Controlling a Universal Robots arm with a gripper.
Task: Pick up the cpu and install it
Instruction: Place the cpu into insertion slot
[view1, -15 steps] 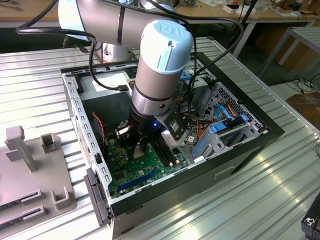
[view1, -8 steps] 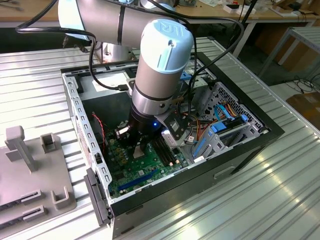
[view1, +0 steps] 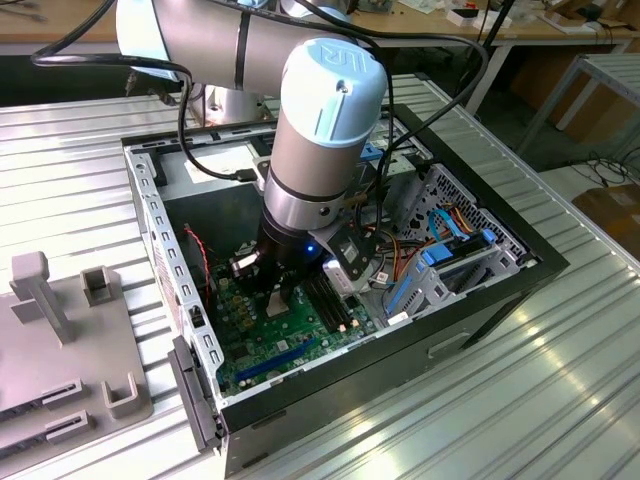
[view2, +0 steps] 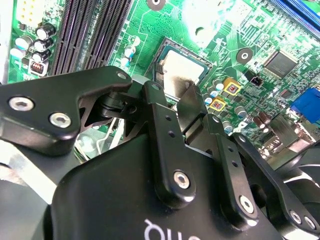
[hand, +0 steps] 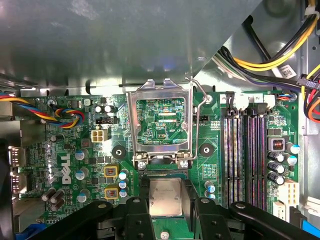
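The cpu (hand: 165, 196), a small square chip with a silvery-grey top, lies flat over the socket on the green motherboard (hand: 70, 150). My gripper (hand: 165, 185) reaches down into the computer case, its two black fingers (hand: 143, 192) set against opposite sides of the chip. In the second wrist view the cpu (view2: 182, 67) shows just beyond the gripper (view2: 172, 90). The socket's metal frame (hand: 160, 122) stands flipped open beside the chip. In the exterior view the gripper (view1: 285, 292) sits low over the motherboard (view1: 290, 345).
Long black memory slots (hand: 245, 155) run close beside the socket. Bundled cables (hand: 280, 55) and a drive cage (view1: 445, 275) fill the case's far side. The case walls (view1: 165, 250) ring the arm. A grey fixture (view1: 60, 340) lies on the ribbed table at the exterior view's left.
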